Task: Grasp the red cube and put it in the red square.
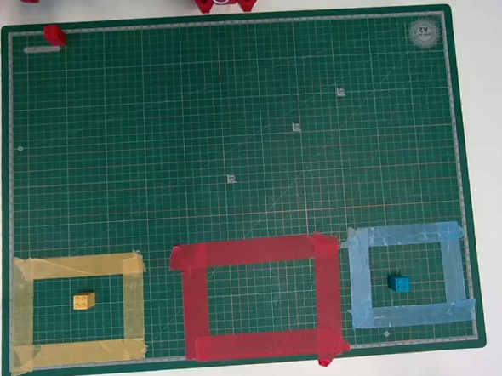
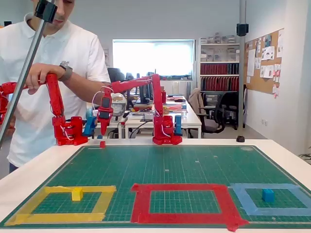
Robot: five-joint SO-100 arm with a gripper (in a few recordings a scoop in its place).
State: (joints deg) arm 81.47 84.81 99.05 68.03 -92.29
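Hovering: gripper behind red cube | mat's far-left corner

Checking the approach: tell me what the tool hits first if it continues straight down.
Likely the table top: the tool points down behind the red cube at the cutting mat's far corner, though depth is unclear.
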